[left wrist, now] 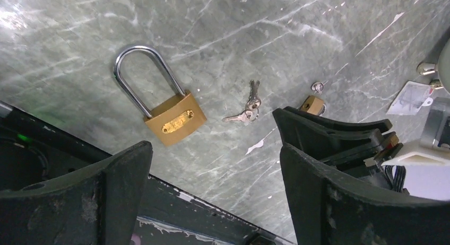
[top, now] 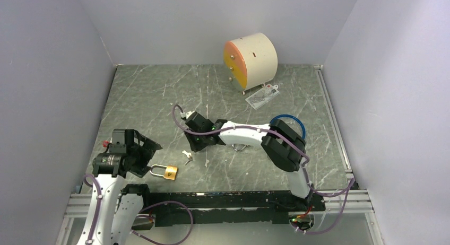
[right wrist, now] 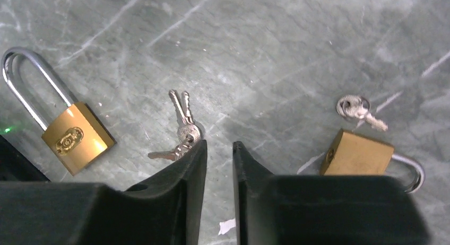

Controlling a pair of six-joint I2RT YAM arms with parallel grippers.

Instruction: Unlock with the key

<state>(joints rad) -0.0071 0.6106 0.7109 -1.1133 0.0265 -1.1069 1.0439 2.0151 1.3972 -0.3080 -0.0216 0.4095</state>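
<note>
A brass padlock (top: pixel 170 173) with a long steel shackle, closed, lies flat on the marble table near the front edge; it also shows in the left wrist view (left wrist: pixel 175 120) and the right wrist view (right wrist: pixel 77 136). A small bunch of keys (top: pixel 187 156) lies loose to its right (left wrist: pixel 248 110) (right wrist: pixel 183 133). My left gripper (top: pixel 146 155) (left wrist: pixel 212 149) is open and empty, just left of the padlock. My right gripper (top: pixel 199 141) (right wrist: pixel 218 144) hovers by the keys, empty, its jaws only a narrow gap apart, the left fingertip next to the key ring.
A second, smaller brass padlock (right wrist: pixel 358 155) (left wrist: pixel 312 103) with its own key (right wrist: pixel 355 108) lies to the right, under my right arm. A cream drum with an orange face (top: pixel 252 59) and a card (top: pixel 262 96) sit at the back. A black rail (top: pixel 228 200) runs along the front edge.
</note>
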